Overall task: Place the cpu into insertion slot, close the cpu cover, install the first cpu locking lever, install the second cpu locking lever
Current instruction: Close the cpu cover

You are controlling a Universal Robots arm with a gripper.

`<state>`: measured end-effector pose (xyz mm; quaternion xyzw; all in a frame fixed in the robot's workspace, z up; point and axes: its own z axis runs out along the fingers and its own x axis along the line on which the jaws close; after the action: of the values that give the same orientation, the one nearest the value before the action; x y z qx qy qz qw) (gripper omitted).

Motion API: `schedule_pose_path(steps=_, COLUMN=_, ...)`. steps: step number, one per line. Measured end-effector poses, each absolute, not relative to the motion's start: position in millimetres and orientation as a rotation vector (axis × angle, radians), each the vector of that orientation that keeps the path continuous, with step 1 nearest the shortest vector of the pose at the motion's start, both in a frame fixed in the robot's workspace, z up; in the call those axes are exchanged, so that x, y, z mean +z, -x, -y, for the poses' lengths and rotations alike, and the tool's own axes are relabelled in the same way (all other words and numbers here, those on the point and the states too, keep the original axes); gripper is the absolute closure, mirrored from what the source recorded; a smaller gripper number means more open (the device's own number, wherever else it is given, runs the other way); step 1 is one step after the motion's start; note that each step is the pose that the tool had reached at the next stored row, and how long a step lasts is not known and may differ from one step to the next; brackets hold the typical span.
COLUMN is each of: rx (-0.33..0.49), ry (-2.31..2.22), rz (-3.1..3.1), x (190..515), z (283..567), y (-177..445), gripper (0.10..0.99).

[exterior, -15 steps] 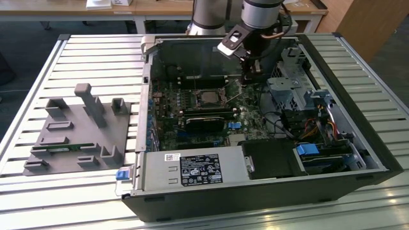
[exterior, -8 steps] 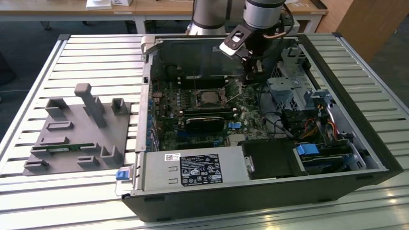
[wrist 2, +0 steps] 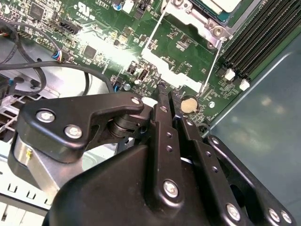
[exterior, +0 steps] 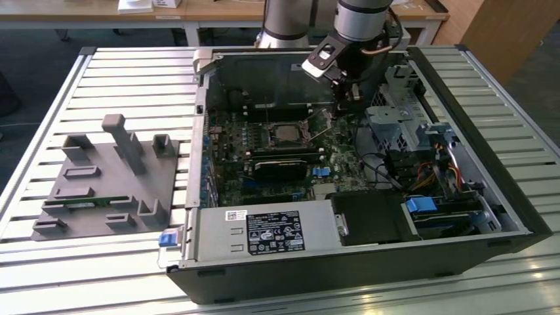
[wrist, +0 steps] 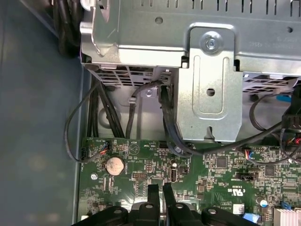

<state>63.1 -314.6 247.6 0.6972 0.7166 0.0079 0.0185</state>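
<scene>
The cpu (exterior: 282, 131) is a grey square lying in the insertion slot (exterior: 265, 140) on the green motherboard (exterior: 229, 154). The silver cpu cover (exterior: 298, 123) frames it. In the second wrist view the cpu (wrist 2: 225, 4) and a corner of the cover (wrist 2: 212, 29) sit at the picture's edge. Two thin metal locking levers (wrist 2: 155, 33) (wrist 2: 212, 63) stick out from the socket. My gripper (exterior: 350, 105) hangs over the board to the exterior view's right of the socket. Its black fingers (wrist 2: 162, 101) stand close together with a small gap between them. My gripper (wrist: 160, 188) is near a coin battery (wrist: 114, 165).
The open computer case (exterior: 350, 262) lies on a slatted table (exterior: 131, 72). A metal drive cage (wrist: 207, 84) and black cables (wrist: 101, 108) are just beyond the gripper. A black heatsink (exterior: 280, 169), the power supply (exterior: 262, 231) and a grey fixture (exterior: 109, 184) are nearby.
</scene>
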Motion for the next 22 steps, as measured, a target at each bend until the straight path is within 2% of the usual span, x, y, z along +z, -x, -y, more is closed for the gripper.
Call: schedule_pose_path(steps=22, rx=0.017, ry=-2.168, rz=-2.229, x=242.5, z=314.1, y=-68.0, gripper=0.91)
